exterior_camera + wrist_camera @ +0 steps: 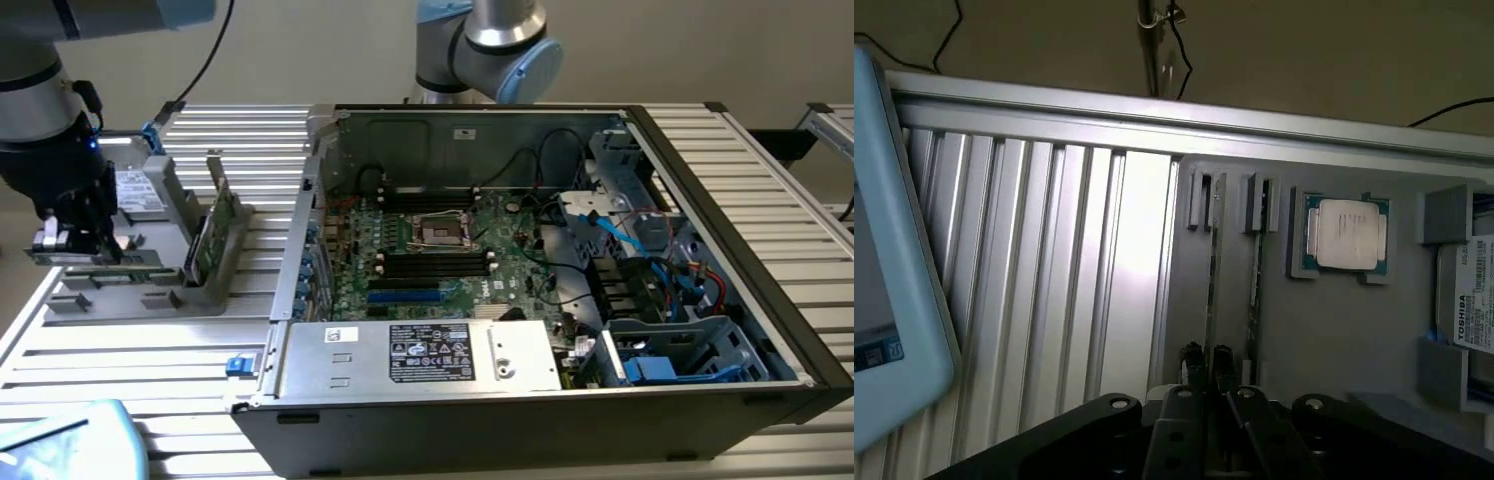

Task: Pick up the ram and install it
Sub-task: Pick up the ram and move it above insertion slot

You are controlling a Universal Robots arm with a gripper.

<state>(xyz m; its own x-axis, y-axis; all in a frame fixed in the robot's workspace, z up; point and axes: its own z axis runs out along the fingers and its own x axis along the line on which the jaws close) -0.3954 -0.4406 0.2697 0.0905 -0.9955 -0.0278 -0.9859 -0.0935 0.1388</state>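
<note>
Claw [1208,358] is clenched on the ram [1213,260], pinching its thin upper edge. It looks light, stiff and fragile; gripping bare board, not chips, seems safest.

The exterior camera is looking steeply down on the ribbed bench [134,350] and the open computer case [534,440] from some way off. The wrist camera is peering low over the pincer [1208,352], close along the grey tray [1334,330]. Both are catching that tray.
</note>
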